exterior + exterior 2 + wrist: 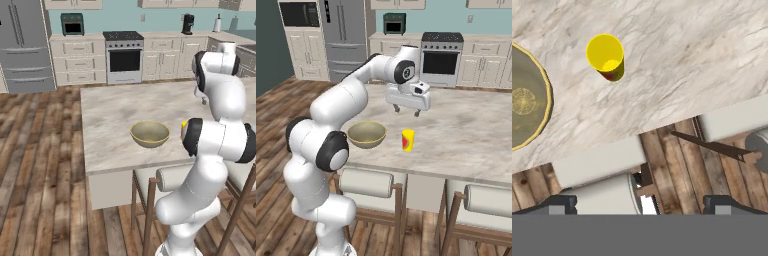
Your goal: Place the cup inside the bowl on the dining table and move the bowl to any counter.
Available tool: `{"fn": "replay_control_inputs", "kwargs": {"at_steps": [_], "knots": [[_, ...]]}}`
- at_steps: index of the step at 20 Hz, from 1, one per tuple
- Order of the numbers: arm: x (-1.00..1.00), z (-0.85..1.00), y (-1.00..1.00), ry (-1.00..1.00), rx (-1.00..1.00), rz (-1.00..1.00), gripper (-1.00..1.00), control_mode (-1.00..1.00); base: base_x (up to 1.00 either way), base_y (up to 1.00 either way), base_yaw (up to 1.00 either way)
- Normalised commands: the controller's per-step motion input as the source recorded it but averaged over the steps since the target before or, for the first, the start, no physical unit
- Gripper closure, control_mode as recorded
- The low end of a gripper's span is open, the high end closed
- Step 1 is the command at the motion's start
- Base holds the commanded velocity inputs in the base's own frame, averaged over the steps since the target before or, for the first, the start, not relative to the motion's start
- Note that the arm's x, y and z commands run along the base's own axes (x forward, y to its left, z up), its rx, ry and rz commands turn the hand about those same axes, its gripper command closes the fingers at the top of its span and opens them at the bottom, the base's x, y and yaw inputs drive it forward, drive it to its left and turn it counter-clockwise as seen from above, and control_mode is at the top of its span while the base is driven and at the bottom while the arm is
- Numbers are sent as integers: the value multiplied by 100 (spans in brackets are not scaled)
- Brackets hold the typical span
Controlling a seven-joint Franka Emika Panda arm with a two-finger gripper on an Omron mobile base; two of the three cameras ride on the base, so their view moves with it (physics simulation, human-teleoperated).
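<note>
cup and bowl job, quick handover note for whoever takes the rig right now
Gripper: open, empty, hovering above the table, behind the cup.
Cup: upright on the table near its front edge, beside the bowl, not touching it.
Bowl: empty, on the table near the same edge.
Done: nothing yet; cup not grasped.
Left: lower onto the cup, grip it, set it in the bowl, then carry the bowl to a counter along the teal wall.

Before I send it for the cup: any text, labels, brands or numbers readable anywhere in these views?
None readable.
The cup bears a red patch, too blurred to show any lettering.
The bowl has a faint round pattern inside, no words.
The gripper has no readable marking.
</note>
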Motion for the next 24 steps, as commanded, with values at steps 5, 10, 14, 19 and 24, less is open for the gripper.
{"fn": "replay_control_inputs", "kwargs": {"at_steps": [5,10,14,19,24], "knots": [[22,-14,0,0,0,-4,-100,-100,0,0,0],[33,-16,0,0,0,-2,-100,-100,0,0,0],[41,-15,0,0,0,-1,-100,-100,0,0,0],[50,-7,0,0,0,0,-100,-100,0,0,0],[40,0,0,0,0,0,-100,-100,0,0,0]]}}
